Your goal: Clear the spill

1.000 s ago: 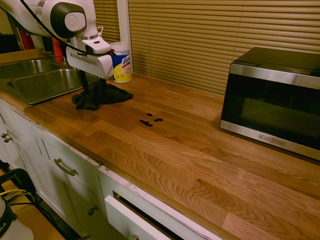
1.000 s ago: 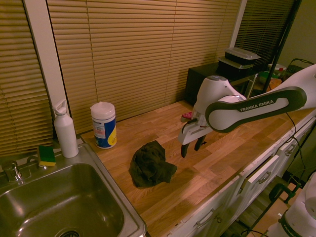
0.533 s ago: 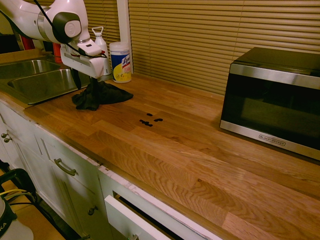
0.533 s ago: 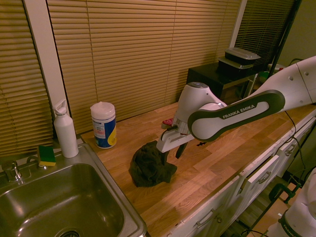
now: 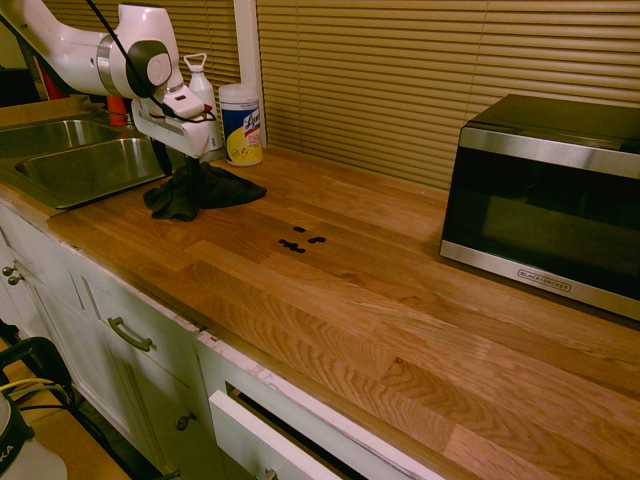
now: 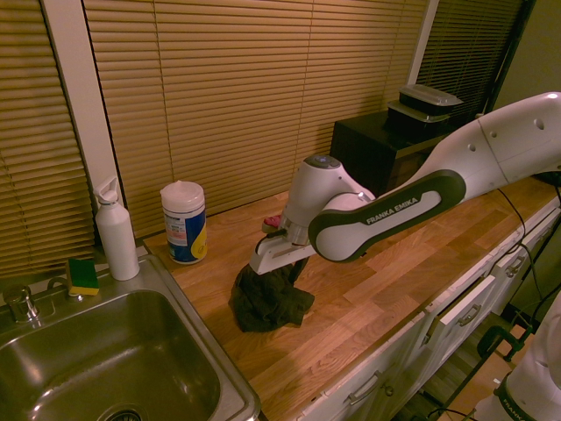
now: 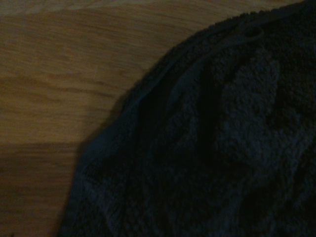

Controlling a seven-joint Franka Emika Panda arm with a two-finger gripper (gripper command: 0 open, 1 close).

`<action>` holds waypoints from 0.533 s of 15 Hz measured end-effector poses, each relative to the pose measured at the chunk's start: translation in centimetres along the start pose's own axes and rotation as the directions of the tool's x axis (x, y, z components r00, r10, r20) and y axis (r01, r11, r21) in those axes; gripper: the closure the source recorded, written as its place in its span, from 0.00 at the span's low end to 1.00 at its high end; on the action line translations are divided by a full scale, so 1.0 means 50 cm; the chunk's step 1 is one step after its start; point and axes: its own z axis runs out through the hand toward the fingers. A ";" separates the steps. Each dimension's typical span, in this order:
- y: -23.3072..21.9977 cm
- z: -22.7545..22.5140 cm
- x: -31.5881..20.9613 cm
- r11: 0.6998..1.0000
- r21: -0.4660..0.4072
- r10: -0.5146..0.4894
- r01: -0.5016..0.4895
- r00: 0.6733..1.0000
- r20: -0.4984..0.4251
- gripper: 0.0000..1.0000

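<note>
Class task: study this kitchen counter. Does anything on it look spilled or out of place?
Yes. The spill, a few small black blotches, dots the bare wooden counter between the crumpled dark cloth and the microwave.

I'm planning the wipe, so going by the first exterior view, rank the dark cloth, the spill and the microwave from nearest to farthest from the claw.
1. Dark cloth, directly under the claw.
2. Spill, mid-counter.
3. Microwave, far end.
</note>
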 end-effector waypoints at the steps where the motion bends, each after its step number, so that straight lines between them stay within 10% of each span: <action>1: -0.006 0.015 0.002 1.000 0.000 0.008 -0.008 1.000 -0.008 1.00; 8: -0.005 0.062 0.013 0.999 -0.021 0.032 -0.033 0.999 -0.032 1.00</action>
